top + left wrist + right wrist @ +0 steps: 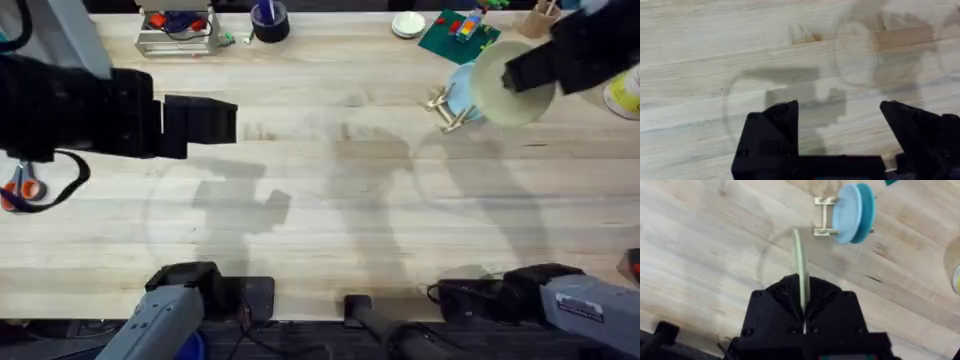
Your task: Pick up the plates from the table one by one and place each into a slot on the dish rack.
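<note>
Clamped on the cream plate (798, 255) edge-on, the right gripper (802, 300) hovered near the dish rack (824, 216).

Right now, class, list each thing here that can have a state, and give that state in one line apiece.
Pale cream-yellow plastic plate: held on edge, lifted off the table.
Light blue plate: standing in the rack.
Teal plate: standing behind the blue one.
Small light-wood dish rack: two plates in it.
Right gripper: shut on the cream plate.
Left gripper: open, empty.

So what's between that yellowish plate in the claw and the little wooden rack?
Only bare table, seen from the right wrist: the cream plate hangs short of the dish rack.
</note>
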### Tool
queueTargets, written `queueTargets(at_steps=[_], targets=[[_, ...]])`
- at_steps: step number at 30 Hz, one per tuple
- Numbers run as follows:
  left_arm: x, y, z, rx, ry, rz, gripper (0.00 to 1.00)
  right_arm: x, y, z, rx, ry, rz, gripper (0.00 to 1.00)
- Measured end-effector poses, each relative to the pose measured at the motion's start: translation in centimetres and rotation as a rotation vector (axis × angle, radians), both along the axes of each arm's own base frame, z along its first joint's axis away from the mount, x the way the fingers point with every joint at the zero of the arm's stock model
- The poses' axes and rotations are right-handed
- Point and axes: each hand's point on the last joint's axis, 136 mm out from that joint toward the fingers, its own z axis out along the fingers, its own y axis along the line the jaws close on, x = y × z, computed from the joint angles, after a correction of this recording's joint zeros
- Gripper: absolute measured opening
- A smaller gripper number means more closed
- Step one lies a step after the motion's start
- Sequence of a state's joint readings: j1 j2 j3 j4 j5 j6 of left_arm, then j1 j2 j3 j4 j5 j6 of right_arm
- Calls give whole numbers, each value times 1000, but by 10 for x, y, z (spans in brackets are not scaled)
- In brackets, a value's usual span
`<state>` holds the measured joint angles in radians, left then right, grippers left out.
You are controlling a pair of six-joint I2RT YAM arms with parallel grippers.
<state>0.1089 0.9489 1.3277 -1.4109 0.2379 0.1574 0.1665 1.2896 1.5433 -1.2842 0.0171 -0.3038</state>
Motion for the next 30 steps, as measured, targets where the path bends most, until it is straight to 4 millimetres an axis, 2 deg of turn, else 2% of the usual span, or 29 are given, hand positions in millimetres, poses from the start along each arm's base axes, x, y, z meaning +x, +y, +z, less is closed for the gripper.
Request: queueTargets(at_steps=[4, 8, 14, 21, 25, 30], targets=[[0, 0, 0, 0, 0, 0, 995, 12, -16, -1, 4, 0, -17, 30], [0, 0, 0, 0, 0, 0, 995, 30, -24, -14, -3, 29, -18, 29], [0, 0, 0, 0, 0, 0, 995, 65, -21, -35, -11, 33, 13, 28], [0, 0, 0, 0, 0, 0, 995, 83, -22, -63, -20, 93, 27, 27], [0, 0, 0, 0, 0, 0, 995, 99, -22, -81, -24, 109, 34, 28], [0, 0, 0, 0, 0, 0, 995, 114, -24, -91, -24, 94, 30, 30]])
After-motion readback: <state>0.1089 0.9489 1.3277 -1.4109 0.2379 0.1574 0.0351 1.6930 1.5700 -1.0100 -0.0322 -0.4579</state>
